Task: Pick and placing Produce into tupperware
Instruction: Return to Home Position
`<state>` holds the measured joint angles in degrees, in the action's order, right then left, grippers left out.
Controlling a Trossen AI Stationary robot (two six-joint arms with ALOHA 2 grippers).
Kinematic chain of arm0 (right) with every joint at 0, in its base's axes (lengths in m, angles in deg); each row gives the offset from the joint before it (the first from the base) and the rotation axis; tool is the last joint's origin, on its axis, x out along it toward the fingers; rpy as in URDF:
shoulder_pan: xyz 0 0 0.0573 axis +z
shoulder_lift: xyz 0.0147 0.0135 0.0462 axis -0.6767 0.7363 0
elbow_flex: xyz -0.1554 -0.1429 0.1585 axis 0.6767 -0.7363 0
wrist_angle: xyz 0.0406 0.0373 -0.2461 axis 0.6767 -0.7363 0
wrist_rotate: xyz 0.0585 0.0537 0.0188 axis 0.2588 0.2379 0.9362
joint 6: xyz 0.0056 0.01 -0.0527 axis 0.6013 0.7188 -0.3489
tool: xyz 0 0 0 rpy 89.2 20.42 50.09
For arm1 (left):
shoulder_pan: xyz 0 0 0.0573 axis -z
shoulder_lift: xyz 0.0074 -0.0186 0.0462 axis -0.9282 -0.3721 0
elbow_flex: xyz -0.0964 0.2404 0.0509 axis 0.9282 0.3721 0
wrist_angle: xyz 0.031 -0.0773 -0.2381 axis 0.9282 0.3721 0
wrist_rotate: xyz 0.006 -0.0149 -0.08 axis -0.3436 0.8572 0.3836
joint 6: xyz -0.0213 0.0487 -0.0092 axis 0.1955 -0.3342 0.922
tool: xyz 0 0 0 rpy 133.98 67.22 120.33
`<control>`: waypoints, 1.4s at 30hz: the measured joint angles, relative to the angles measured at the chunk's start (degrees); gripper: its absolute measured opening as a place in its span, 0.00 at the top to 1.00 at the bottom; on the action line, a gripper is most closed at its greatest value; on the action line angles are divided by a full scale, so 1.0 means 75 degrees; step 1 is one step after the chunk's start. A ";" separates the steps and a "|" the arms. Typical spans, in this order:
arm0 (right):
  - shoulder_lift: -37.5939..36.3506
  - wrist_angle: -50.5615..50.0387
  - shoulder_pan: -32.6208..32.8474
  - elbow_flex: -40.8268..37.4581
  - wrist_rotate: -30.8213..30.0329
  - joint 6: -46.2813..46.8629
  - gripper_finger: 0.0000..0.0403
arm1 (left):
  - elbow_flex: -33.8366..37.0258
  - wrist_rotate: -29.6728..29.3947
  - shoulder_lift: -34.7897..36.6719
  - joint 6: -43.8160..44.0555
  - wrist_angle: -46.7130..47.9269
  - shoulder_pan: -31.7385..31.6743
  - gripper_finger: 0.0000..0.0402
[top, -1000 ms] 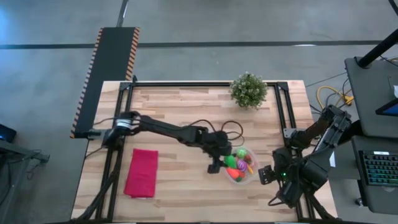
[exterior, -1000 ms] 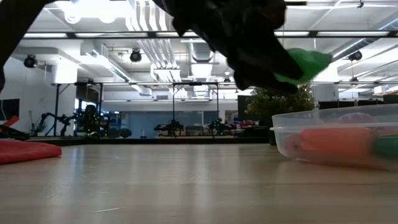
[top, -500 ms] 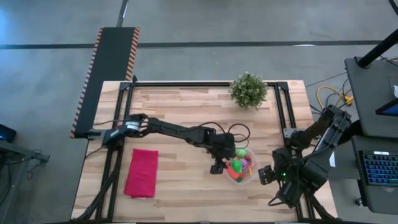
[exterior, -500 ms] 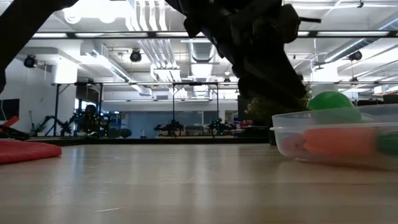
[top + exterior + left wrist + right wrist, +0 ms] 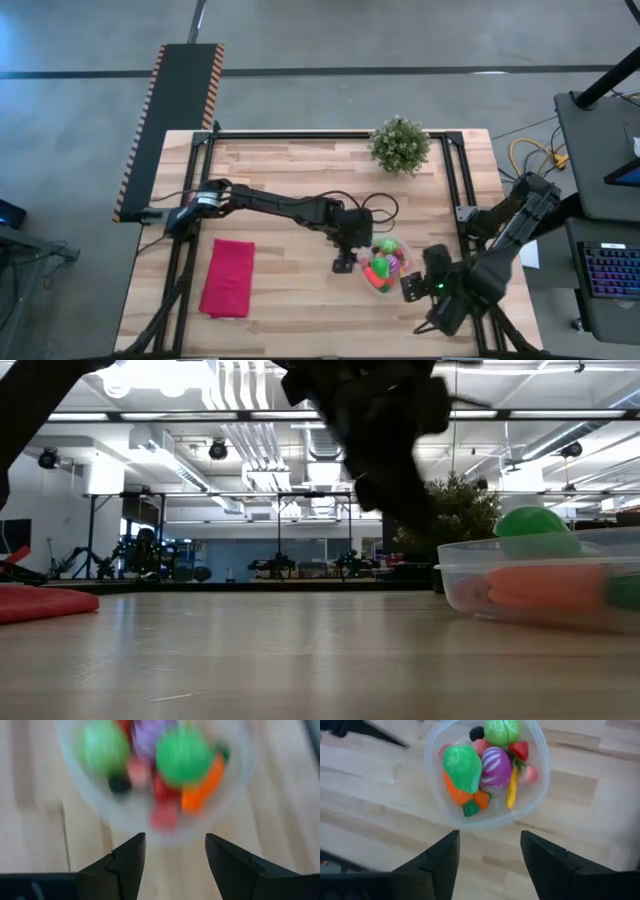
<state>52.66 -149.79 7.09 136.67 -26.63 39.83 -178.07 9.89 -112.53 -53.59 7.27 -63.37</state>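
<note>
The clear round tupperware (image 5: 386,268) stands on the table's right half and holds the produce: a green piece (image 5: 462,767), a pink-purple one (image 5: 495,766), an orange carrot (image 5: 465,797), yellow and red bits. In the low view a green piece (image 5: 530,522) shows above the tupperware's rim (image 5: 540,550). My left gripper (image 5: 345,262) hovers just left of the tupperware, open and empty (image 5: 175,840). My right gripper (image 5: 408,288) is near the tupperware's right near side, open and empty (image 5: 490,836).
A red folded cloth (image 5: 228,278) lies on the table's left near part. A green potted plant (image 5: 400,143) stands at the far edge, right of centre. Black frame rails run along the table's left, right and far sides. Bare wood lies between cloth and tupperware.
My left gripper held a green piece above the tupperware, let it go into the tupperware, and still hovers by the tupperware's left edge. The green piece now rests on top of the other produce. My right arm has moved slightly closer to the tupperware.
</note>
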 joint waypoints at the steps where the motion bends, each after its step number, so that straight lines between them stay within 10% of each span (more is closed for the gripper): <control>1: 0.0073 0.0118 -0.0060 -0.0059 -0.0040 -0.0051 0.50 | 0.0018 0.0138 0.0004 -0.0147 0.0371 -0.0004 0.52; 7: 0.0105 0.0256 -0.0129 -0.0078 -0.0876 -0.0279 0.58 | 0.1182 0.0921 0.1325 -0.0331 0.0823 0.0540 0.52; 20: -0.0655 0.0059 -0.0406 0.1198 -0.2389 -0.2110 0.62 | 0.5651 -0.1984 0.7515 0.2109 -0.1916 0.1069 0.52; 25: -0.0497 0.0856 -0.0349 0.1728 -0.3043 -0.3542 0.62 | 0.6636 -0.1672 0.9301 0.4998 -0.2087 0.1198 0.52; 36: -0.0105 0.4760 -0.0744 0.1943 -0.4936 -0.9030 0.62 | 0.8317 -0.0419 1.1842 0.4074 -0.4372 0.2440 0.52; 42: -0.0544 0.5112 -0.1794 0.0966 -0.4693 -0.9225 0.62 | 0.9167 -0.1077 1.3174 0.3256 -0.4492 0.2465 0.52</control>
<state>48.58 -111.44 -6.36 143.92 -61.82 -29.36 -109.32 1.81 -13.73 -29.17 -26.42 -44.89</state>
